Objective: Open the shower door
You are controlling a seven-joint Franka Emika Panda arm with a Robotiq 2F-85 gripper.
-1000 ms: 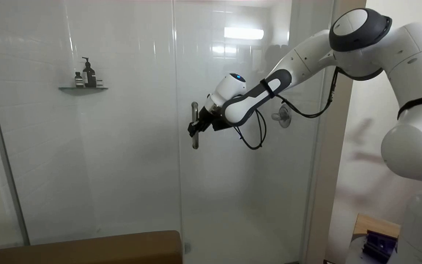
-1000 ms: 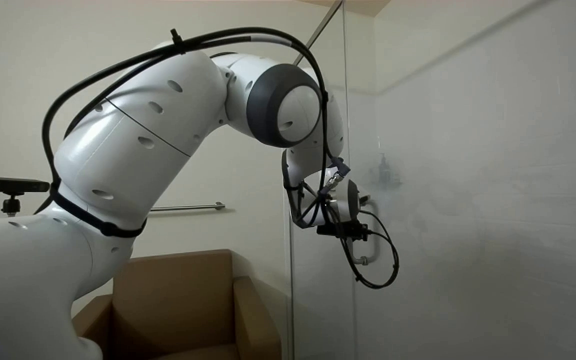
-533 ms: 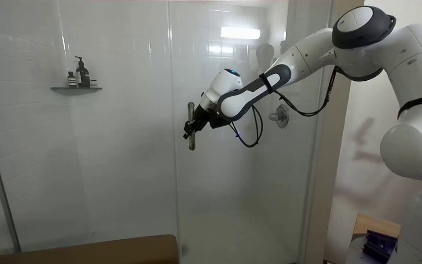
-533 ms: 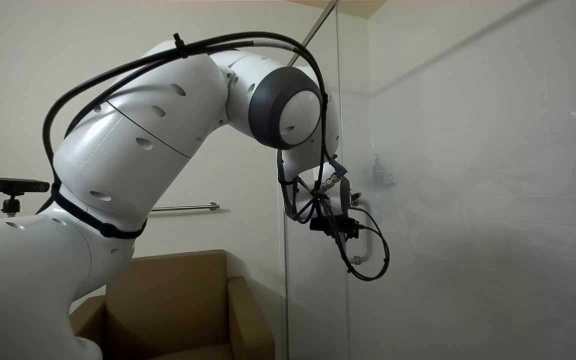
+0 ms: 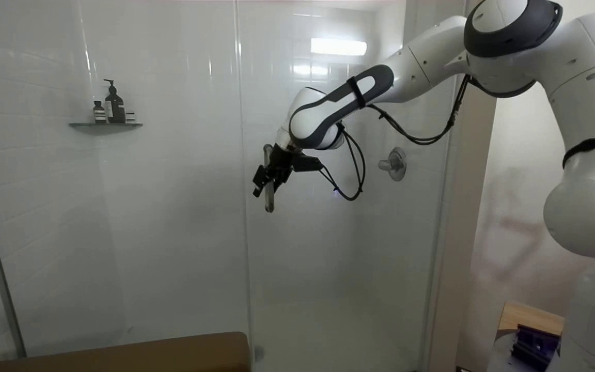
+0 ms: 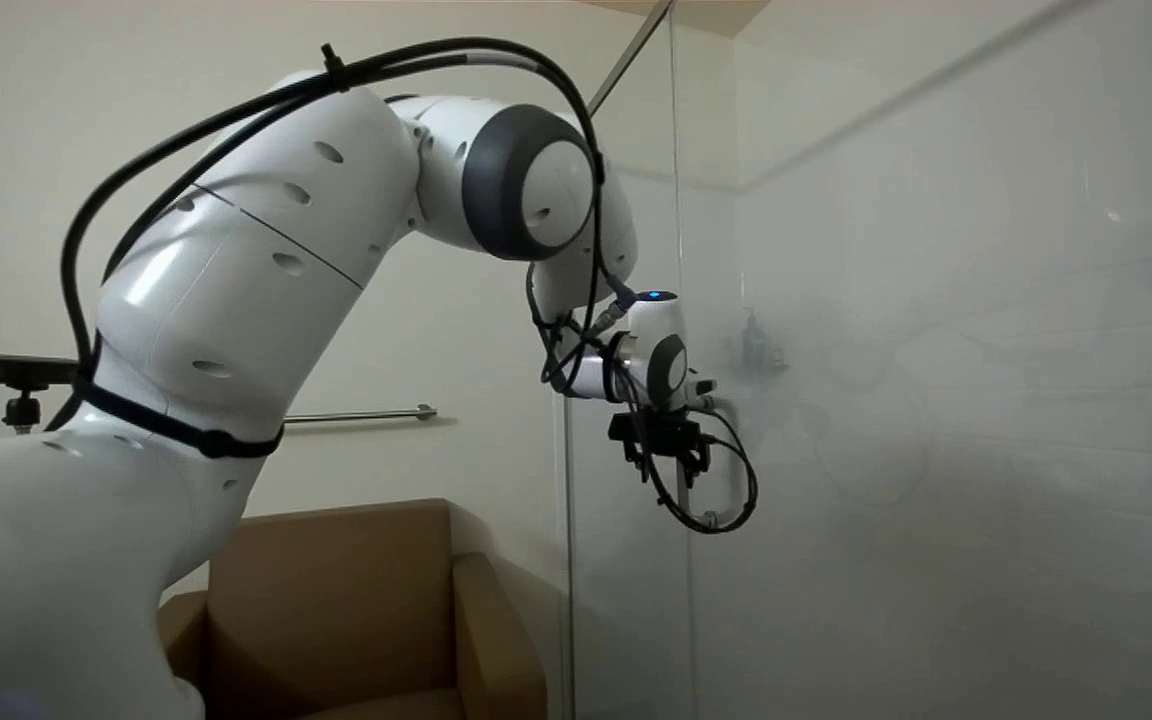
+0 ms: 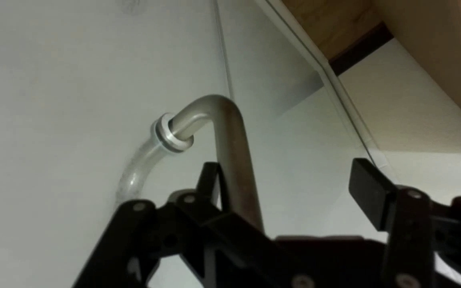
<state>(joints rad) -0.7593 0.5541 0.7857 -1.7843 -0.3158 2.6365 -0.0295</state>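
The shower door (image 5: 323,248) is a tall clear glass panel whose left edge shows as a thin vertical line in an exterior view. Its chrome bar handle (image 5: 269,204) stands upright near that edge. My black gripper (image 5: 266,189) is at the handle's middle, its two fingers parted either side of the bar. In the wrist view the gripper (image 7: 288,176) is open. The bar (image 7: 236,160) runs between the fingers, close along the left one; whether they touch I cannot tell. The right finger (image 7: 370,192) stands well apart from it. The handle's far end is hidden behind the gripper there.
A fixed glass panel (image 5: 184,248) adjoins the door. Behind the glass are a corner shelf (image 5: 105,125) with bottles and a shower valve (image 5: 393,164). A brown armchair (image 6: 346,600) stands before the glass, under a towel bar (image 6: 366,414). Cables (image 6: 751,480) loop below my wrist.
My gripper has spread its fingers around the handle, and the wrist has turned with the arm lifting a little. Handle, glass and shelf have shifted slightly left in both exterior views.
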